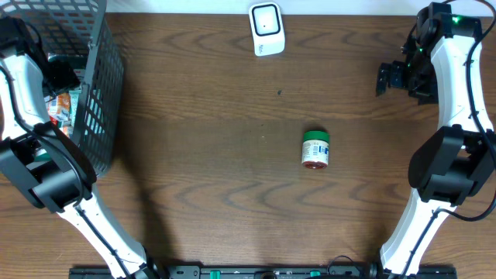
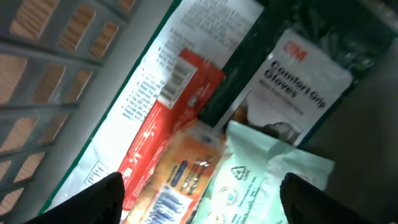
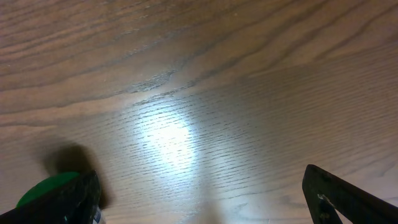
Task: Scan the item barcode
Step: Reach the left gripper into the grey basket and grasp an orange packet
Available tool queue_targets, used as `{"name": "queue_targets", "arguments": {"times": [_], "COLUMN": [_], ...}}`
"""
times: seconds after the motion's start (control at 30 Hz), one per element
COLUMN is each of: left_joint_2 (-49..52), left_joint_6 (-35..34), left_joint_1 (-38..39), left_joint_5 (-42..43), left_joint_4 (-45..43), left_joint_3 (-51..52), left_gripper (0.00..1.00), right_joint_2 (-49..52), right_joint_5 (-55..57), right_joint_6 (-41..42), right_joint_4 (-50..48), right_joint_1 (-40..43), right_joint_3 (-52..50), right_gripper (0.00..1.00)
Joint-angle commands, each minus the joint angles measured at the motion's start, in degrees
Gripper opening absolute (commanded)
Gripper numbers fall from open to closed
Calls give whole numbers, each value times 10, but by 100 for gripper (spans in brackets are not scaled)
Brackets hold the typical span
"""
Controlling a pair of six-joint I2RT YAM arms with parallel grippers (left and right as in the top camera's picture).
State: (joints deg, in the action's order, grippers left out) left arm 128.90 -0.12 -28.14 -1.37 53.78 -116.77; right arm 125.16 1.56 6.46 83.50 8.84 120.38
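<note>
Jar (image 1: 315,149) lies on its side on the table (image 1: 201,116), right of centre. Long axis runs far-to-near in the overhead view; green lid toward the far edge, red end toward the near edge. Label print too small to read.

Bare wood on every side of the jar. Scanner (image 1: 266,29) stands at the far edge, well apart from it. Right gripper (image 1: 390,77) hangs over the table toward the right edge, jaws spread wide, nothing in them; its wrist view catches only the jar's green lid at the lower left.

Plastic basket (image 1: 105,85) sits at the left edge. Left gripper (image 2: 202,186) is inside it, fingers wide apart, holding nothing. Below it: a gloves packet (image 2: 298,81), a red-and-white box (image 2: 168,106) with a barcode, an orange packet (image 2: 180,180), a pale green pouch (image 2: 255,174), all overlapping.
</note>
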Motion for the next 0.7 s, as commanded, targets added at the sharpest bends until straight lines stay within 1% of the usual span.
{"name": "queue_targets", "arguments": {"times": [0.0, 0.17, 0.37, 0.43, 0.6, 0.67], "left_joint_2": [-2, -2, -2, -2, -2, -2], "left_joint_6": [6, 5, 5, 5, 5, 5], "left_joint_1": [-15, -26, -30, -30, -30, -30], "left_joint_5": [7, 7, 8, 11, 17, 25], "left_joint_4": [3, 3, 3, -1, -5, -5], "left_joint_3": [15, 15, 27, 35, 41, 41], "left_gripper": [73, 65, 65, 63, 53, 50], "right_joint_2": [1, 1, 1, 1, 1, 1], "right_joint_5": [7, 7, 7, 7, 7, 7], "right_joint_6": [-3, -3, -3, -3, -3, -3], "right_joint_4": [0, 0, 0, 0, 0, 0], "right_joint_1": [1, 2, 3, 3, 3, 3], "right_joint_3": [7, 7, 7, 7, 7, 7], "right_gripper": [99, 99, 99, 99, 99, 99]}}
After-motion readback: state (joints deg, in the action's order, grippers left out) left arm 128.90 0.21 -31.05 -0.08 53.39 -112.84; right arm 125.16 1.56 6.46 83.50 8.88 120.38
